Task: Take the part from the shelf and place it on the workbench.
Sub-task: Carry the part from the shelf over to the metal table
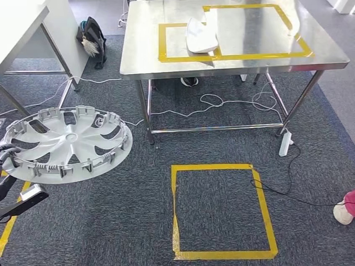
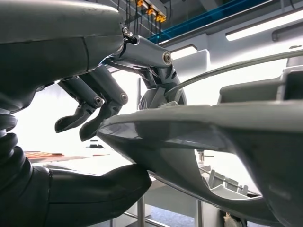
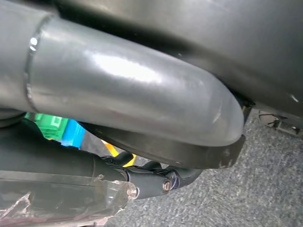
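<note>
1. The left robot hand (image 2: 107, 106) held the part (image 1: 67, 145), a pale grey wheel cover, by its rim: in the left wrist view the thumb lay under the rim and the darker fingers (image 2: 89, 111) curled over the top edge.
2. The part was in the air at the left of the head view, roughly level above the dark carpet (image 1: 209, 205), well apart from the steel surface (image 1: 234, 41) ahead.
3. My judgement was that the carry was in hand and the placing not yet done, since the part was still off the surface.
4. To do it well, the part should be kept flat while the robot closed on the surface, because a one-sided hold on a wide, thin disc invites sagging or a swing at the far rim.
5. The far rim should clear the surface edge before lowering; the yellow tape outline (image 1: 234, 55) looked like the sensible target.
6. A white part (image 1: 201, 36) already lay inside that outline, so the set-down should avoid it.
7. The part showed radiating spokes with open gaps, a small round hub, and clips with a wire ring round the rim, facing up.
8. The right robot hand's state I could not tell; its wrist view showed blurred dark and silver shapes over carpet.
</note>
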Robot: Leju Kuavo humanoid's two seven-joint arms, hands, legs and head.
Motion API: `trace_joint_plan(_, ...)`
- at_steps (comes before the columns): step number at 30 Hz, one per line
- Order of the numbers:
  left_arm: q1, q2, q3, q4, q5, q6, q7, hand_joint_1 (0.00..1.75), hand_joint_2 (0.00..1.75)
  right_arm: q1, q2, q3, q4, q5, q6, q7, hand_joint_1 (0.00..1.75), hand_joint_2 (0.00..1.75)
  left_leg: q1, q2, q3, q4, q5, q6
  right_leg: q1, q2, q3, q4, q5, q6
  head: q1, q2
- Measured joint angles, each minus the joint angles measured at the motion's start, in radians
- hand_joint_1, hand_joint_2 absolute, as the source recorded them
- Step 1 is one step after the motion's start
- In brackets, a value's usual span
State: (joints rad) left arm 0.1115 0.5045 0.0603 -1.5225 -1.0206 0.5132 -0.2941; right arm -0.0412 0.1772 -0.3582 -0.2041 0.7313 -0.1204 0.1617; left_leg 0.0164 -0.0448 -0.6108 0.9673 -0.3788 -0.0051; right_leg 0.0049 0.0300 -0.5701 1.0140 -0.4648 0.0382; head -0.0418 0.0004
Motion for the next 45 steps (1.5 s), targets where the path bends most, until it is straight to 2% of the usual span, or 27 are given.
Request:
trace_joint_plan(2,0.001,0.001,-0.001,0.0,0.0,0.0,0.0,1.75,1.75,0.0,0.0,0.0,-0.001,0.001,0.0,0.0,0.0,0.0,0.006,0.002,0.009,-0.011,0.004,0.005,-0.001,-0.012,-0.038,0.081,-0.048,0.008,0.005,0.0)
trace_joint_plan(4,0.003,0.001,-0.003,0.0,0.0,0.0,0.0,1.75,1.75,-0.001,-0.001,0.0,-0.001,0.001,0.0,-0.001,0.0,0.0,0.007,0.002,0.009,-0.011,0.001,0.006,-0.005,-0.019,-0.103,0.214,-0.11,0.015,0.007,0.0)
trace_joint_plan(5,0.004,0.001,-0.004,0.0,0.0,0.001,0.0,1.75,1.75,-0.001,-0.001,0.0,-0.001,0.001,0.0,-0.003,0.0,0.0,0.008,0.002,0.01,-0.01,-0.001,0.006,-0.006,-0.02,-0.125,0.256,-0.121,0.018,0.007,0.0)
trace_joint_plan(6,0.006,0.001,-0.005,0.0,0.0,0.001,0.0,1.75,1.75,-0.002,-0.001,0.0,-0.001,0.001,0.0,-0.004,0.0,0.0,0.009,0.002,0.01,-0.008,-0.002,0.003,-0.008,-0.02,-0.129,0.261,-0.112,0.021,0.008,0.0)
trace_joint_plan(7,0.007,0.001,-0.005,0.0,-0.001,0.001,0.0,1.75,1.75,-0.002,-0.001,0.0,-0.001,0.001,0.0,-0.006,0.0,0.0,0.012,0.001,0.01,-0.005,-0.005,-0.001,-0.01,-0.02,-0.112,0.225,-0.085,0.024,0.008,0.0)
trace_joint_plan(9,0.008,0.001,-0.005,0.0,-0.001,0.001,0.0,1.75,1.75,-0.003,-0.002,0.0,-0.001,0.002,0.0,-0.006,0.0,0.0,0.016,-0.002,0.009,0.007,-0.013,-0.013,-0.015,-0.017,-0.047,0.095,-0.023,0.03,0.008,0.0)
trace_joint_plan(11,0.009,0.003,-0.004,0.0,-0.001,0.002,0.0,1.75,1.75,-0.003,-0.002,0.0,0.0,0.002,0.0,-0.006,0.0,0.0,0.016,-0.004,0.006,0.02,-0.02,-0.027,-0.016,-0.01,-0.005,0.017,0.0,0.021,0.007,0.0)
trace_joint_plan(14,0.01,0.004,-0.004,0.001,-0.001,0.003,0.0,1.75,1.75,-0.003,-0.002,-0.001,0.0,0.002,0.001,-0.005,0.0,0.0,0.017,-0.003,0.004,0.022,-0.021,-0.041,-0.014,-0.006,-0.003,0.017,-0.001,-0.005,0.006,0.0)
trace_joint_plan(16,0.01,0.005,-0.004,0.001,-0.001,0.003,0.0,1.75,1.75,-0.003,-0.002,-0.003,-0.001,0.002,0.001,-0.003,0.0,0.0,0.018,0.012,-0.012,0.058,-0.045,-0.048,-0.016,-0.009,-0.001,0.016,0.0,-0.02,0.004,0.0)
trace_joint_plan(19,0.009,0.005,-0.004,0.001,-0.001,0.004,0.0,1.75,1.75,-0.001,-0.002,-0.006,-0.001,0.003,0.001,0.0,0.0,0.0,0.016,0.029,-0.102,0.236,-0.126,-0.051,-0.015,-0.016,0.001,0.014,-0.002,-0.032,0.001,0.0)
trace_joint_plan(20,0.011,0.005,-0.005,0.001,-0.001,0.005,0.0,1.75,1.75,0.001,-0.002,-0.006,-0.001,0.003,0.001,0.0,0.0,0.0,0.016,0.029,-0.13,0.287,-0.14,-0.051,-0.015,-0.019,0.002,0.014,-0.003,-0.033,0.001,0.0)
trace_joint_plan(21,0.012,0.004,-0.005,0.001,-0.001,0.006,0.0,1.75,1.75,0.001,-0.002,-0.006,-0.001,0.003,0.001,0.0,0.0,0.0,0.016,0.029,-0.143,0.307,-0.135,-0.05,-0.014,-0.021,0.003,0.015,-0.005,-0.034,0.001,0.0)
trace_joint_plan(22,0.013,0.004,-0.005,0.001,-0.001,0.007,0.0,1.75,1.75,0.002,-0.002,-0.007,-0.001,0.004,0.001,0.0,0.0,0.0,0.016,0.03,-0.137,0.289,-0.113,-0.048,-0.014,-0.022,0.005,0.015,-0.006,-0.033,0.001,0.0)
trace_joint_plan(24,0.014,0.004,-0.004,0.001,-0.001,0.009,0.0,1.75,1.75,0.002,-0.002,-0.007,-0.001,0.005,0.001,0.0,0.0,0.0,0.016,0.037,-0.082,0.174,-0.044,-0.045,-0.015,-0.023,0.012,0.015,-0.012,-0.026,0.001,0.0)
trace_joint_plan(26,0.013,0.004,-0.003,0.001,-0.001,0.011,0.0,1.75,1.75,0.001,-0.003,-0.007,-0.001,0.006,0.001,0.0,0.0,0.0,0.013,0.044,-0.031,0.07,-0.015,-0.041,-0.01,-0.022,0.013,0.017,-0.02,-0.014,0.0,0.0)
trace_joint_plan(27,0.012,0.003,-0.004,0.001,-0.001,0.012,0.0,1.75,1.75,0.001,-0.004,-0.007,-0.001,0.006,0.0,0.0,0.0,0.0,0.013,0.046,-0.021,0.048,-0.016,-0.04,-0.006,-0.023,0.01,0.018,-0.024,-0.012,0.0,0.0)
trace_joint_plan(30,0.012,0.0,-0.004,0.001,-0.003,0.015,0.0,1.75,1.75,0.001,-0.006,-0.007,-0.001,0.008,0.0,0.0,0.0,0.0,0.012,0.041,-0.02,0.042,-0.024,-0.035,-0.002,-0.027,0.006,0.008,-0.027,-0.031,0.004,0.0)
trace_joint_plan(31,0.013,0.0,-0.004,0.001,-0.004,0.016,0.0,1.75,1.75,0.001,-0.006,-0.007,-0.001,0.009,0.0,0.0,0.0,0.0,0.01,0.039,-0.02,0.041,-0.028,-0.028,-0.003,-0.029,0.014,0.004,-0.022,-0.026,0.005,0.0)
trace_joint_plan(33,0.015,0.001,-0.002,0.001,-0.005,0.018,0.0,1.75,1.75,0.0,-0.006,-0.007,-0.001,0.012,0.0,0.0,0.0,0.0,0.008,0.036,-0.016,0.04,-0.037,-0.008,-0.007,-0.033,0.029,-0.003,-0.022,0.002,0.006,0.0)
trace_joint_plan(34,0.016,0.002,-0.001,0.001,-0.006,0.02,0.0,1.75,1.75,-0.001,-0.006,-0.007,-0.001,0.013,0.0,0.0,0.0,0.0,0.009,0.036,-0.011,0.039,-0.038,-0.001,-0.007,-0.034,0.029,0.01,-0.03,0.008,0.008,0.0)
trace_joint_plan(36,0.017,0.004,0.001,0.001,-0.006,0.023,0.0,1.75,1.75,-0.002,-0.006,-0.007,-0.001,0.015,0.0,0.0,0.0,0.0,0.009,0.035,-0.002,0.038,-0.04,0.008,-0.007,-0.033,-0.011,0.088,-0.078,0.002,0.011,0.0)
trace_joint_plan(38,0.018,0.004,0.002,0.001,-0.006,0.025,0.0,1.75,1.75,-0.003,-0.006,-0.007,-0.001,0.015,0.0,0.0,0.0,0.0,0.007,0.034,0.002,0.038,-0.044,0.012,-0.007,-0.031,-0.089,0.223,-0.134,-0.001,0.014,0.0)
trace_joint_plan(39,0.018,0.004,0.001,0.001,-0.006,0.025,0.0,1.75,1.75,-0.003,-0.006,-0.007,-0.001,0.016,0.0,-0.002,0.0,0.0,0.006,0.033,0.005,0.039,-0.047,0.013,-0.007,-0.031,-0.121,0.27,-0.146,-0.003,0.015,0.0)
trace_joint_plan(40,0.019,0.004,0.001,0.001,-0.006,0.025,0.0,1.75,1.75,-0.003,-0.006,-0.007,-0.001,0.016,0.0,-0.003,0.0,0.0,0.005,0.032,0.009,0.039,-0.05,0.012,-0.007,-0.031,-0.136,0.281,-0.138,-0.003,0.015,0.0)
trace_joint_plan(41,0.019,0.004,0.001,0.001,-0.006,0.025,0.0,1.75,1.75,-0.003,-0.006,-0.007,-0.001,0.016,0.001,-0.005,0.0,0.0,0.005,0.03,0.016,0.039,-0.055,0.009,-0.007,-0.031,-0.131,0.253,-0.11,-0.004,0.015,0.0)
trace_joint_plan(43,0.019,0.004,0.001,0.001,-0.006,0.025,0.0,1.75,1.75,-0.002,-0.007,-0.007,-0.001,0.016,0.002,-0.007,0.0,0.0,0.006,0.027,0.033,0.039,-0.066,0.001,-0.008,-0.03,-0.082,0.126,-0.027,-0.008,0.015,0.0)
trace_joint_plan(45,0.018,0.004,0.002,0.001,-0.006,0.027,0.0,1.75,1.75,-0.002,-0.007,-0.007,0.0,0.016,0.003,-0.008,0.0,0.0,0.006,0.025,0.042,0.04,-0.074,-0.011,-0.007,-0.026,-0.044,0.034,0.006,-0.006,0.015,0.0)
